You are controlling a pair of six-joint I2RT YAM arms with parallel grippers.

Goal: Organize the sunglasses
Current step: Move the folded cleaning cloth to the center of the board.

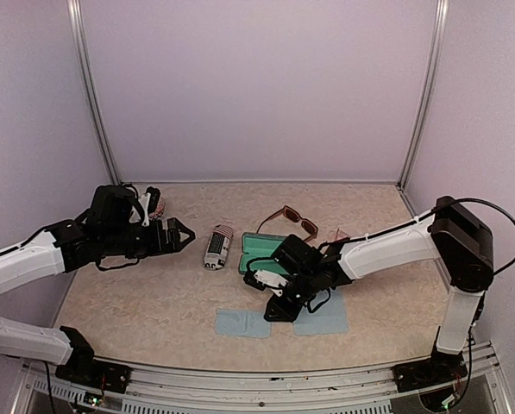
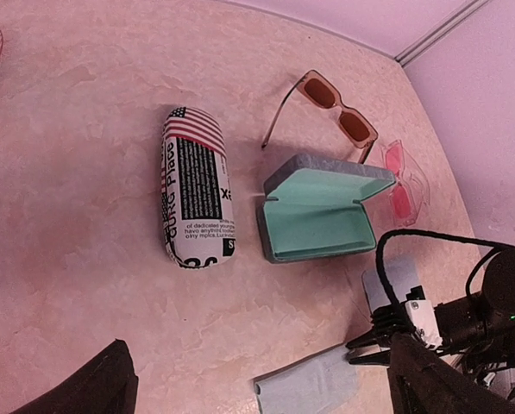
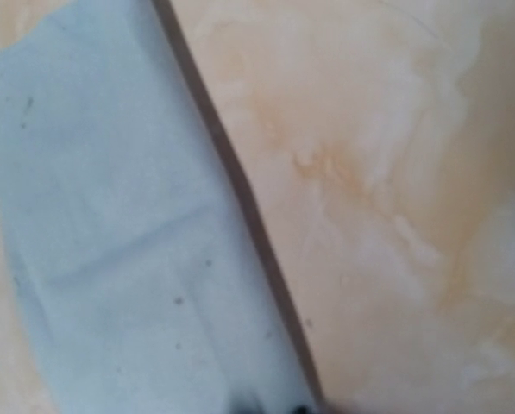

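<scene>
The left gripper (image 1: 185, 235) is held at the left with its fingers spread wide and nothing between them, and a black-and-white printed pouch (image 1: 218, 247) is seen lying closed just to its right. Next, a blue-grey case (image 1: 261, 253) is laid open, mint lining up. In front of it the right gripper (image 1: 274, 312) is lowered onto a pale blue cloth (image 3: 110, 241), but whether its fingers are apart or together cannot be told. The reddish-brown sunglasses (image 2: 339, 110) are laid just behind the case, and the pale-pink sunglasses (image 2: 402, 181) beside its right end.
</scene>
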